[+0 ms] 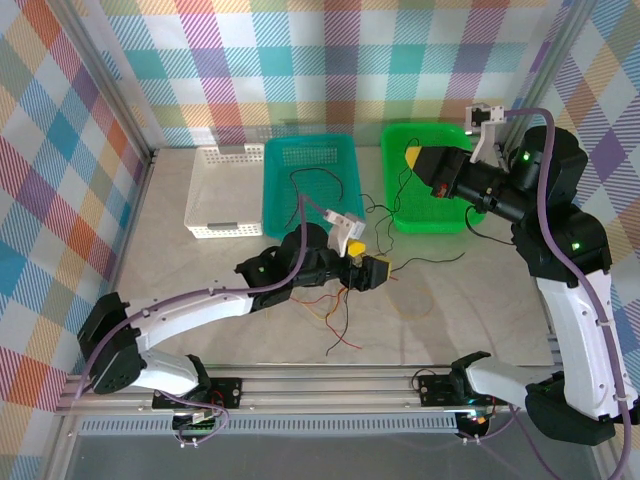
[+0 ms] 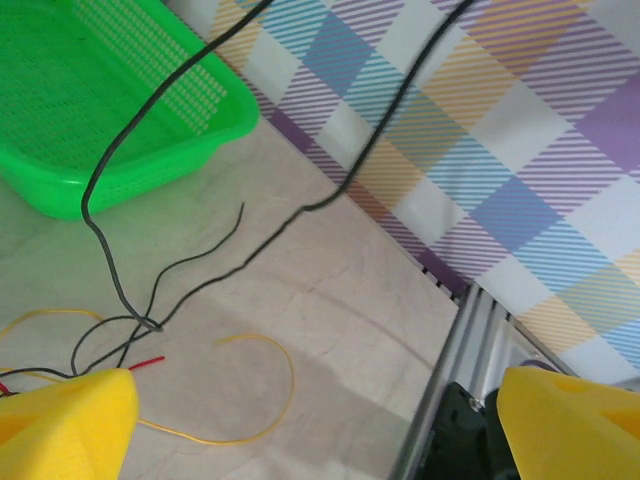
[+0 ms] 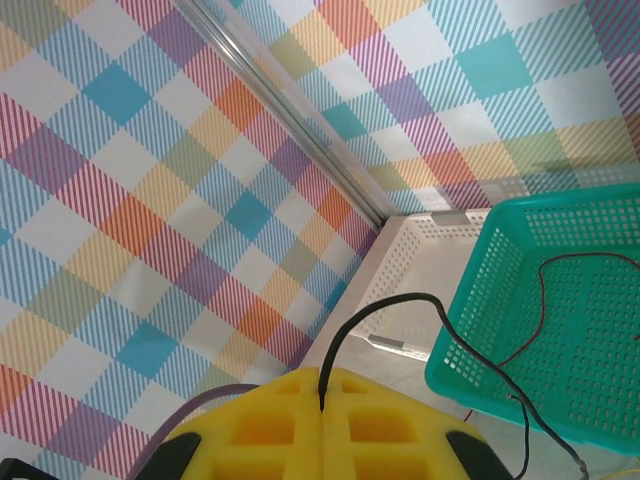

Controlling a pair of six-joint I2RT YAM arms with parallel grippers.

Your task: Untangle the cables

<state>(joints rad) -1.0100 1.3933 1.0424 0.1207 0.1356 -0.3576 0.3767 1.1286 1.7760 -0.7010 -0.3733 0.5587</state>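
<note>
Three baskets (image 1: 215, 190) (image 1: 310, 160) (image 1: 430, 205), left hand (image 1: 365, 258) wide open, empty, right hand (image 3: 322, 420) pinching one black cable (image 3: 400, 300)

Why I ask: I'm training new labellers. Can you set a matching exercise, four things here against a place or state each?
Things
1. left gripper
2. right gripper
3. teal basket
4. white basket

Places or states
A. furthest left basket
B. shut on a black cable
C. wide open, holding nothing
D. a thin cable lies in it

Pairs: 1-C, 2-B, 3-D, 4-A
</note>
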